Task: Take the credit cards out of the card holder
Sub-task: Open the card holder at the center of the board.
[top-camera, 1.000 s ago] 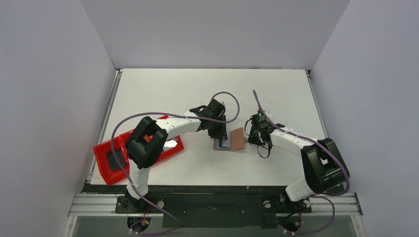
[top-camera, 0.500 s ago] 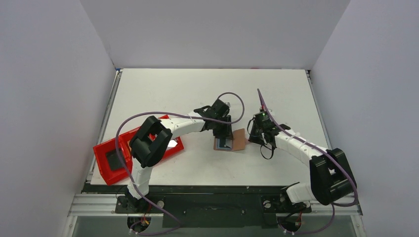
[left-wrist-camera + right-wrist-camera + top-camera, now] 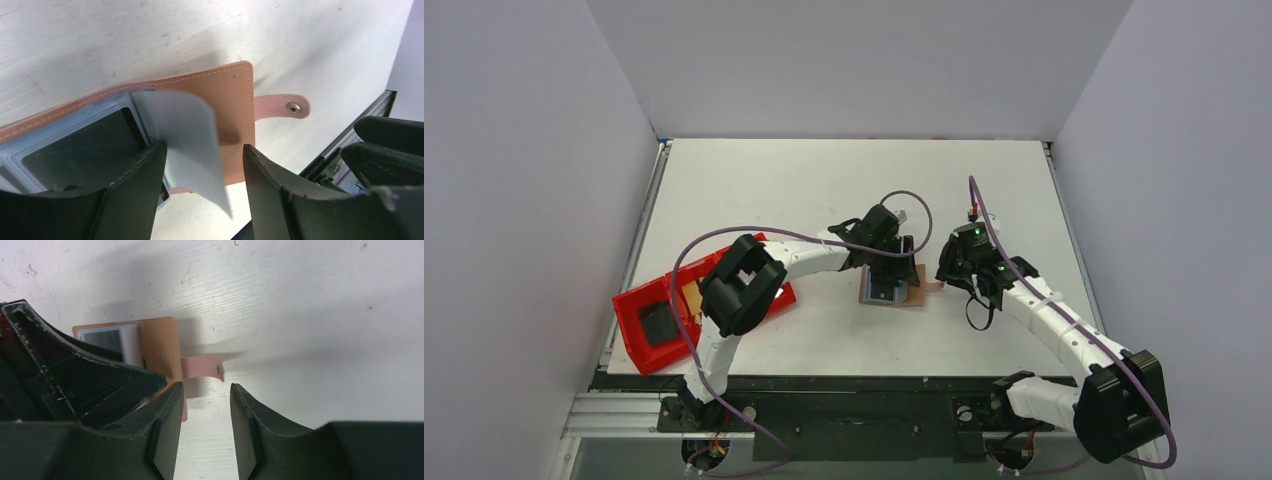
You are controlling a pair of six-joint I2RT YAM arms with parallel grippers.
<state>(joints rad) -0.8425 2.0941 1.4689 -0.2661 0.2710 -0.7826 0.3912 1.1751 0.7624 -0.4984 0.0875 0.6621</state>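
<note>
Far left, near the edge of the white table [image 3: 824,180]: a red rectangular plastic tray [image 3: 627,325], with a flat black pouch-like item [image 3: 661,322] inside.

Toward the middle: the black two-finger left gripper [image 3: 203,147], low over the small tan-brown leather bifold card holder [image 3: 235,95], jaws moderately apart and clamped on nothing. Between them, a loose translucent pale blue-grey plastic sleeve [image 3: 185,130], curling up from the holder's inside, close against one finger [image 3: 135,185] and clear of the other.

Card holder lying open on the table, centre-right, well apart from the tray. Tucked in one inner pocket under clear plastic, a thin rectangular credit card [image 3: 85,150] with a dark glossy face, partly hidden by the finger. Off the holder's right edge, a pink snap tab [image 3: 282,106] with a metal stud, curving up off the table.

Right of that: the black right gripper [image 3: 206,386], jaws narrowly apart and empty, tips well above the tab's end. Not touching it.
</note>
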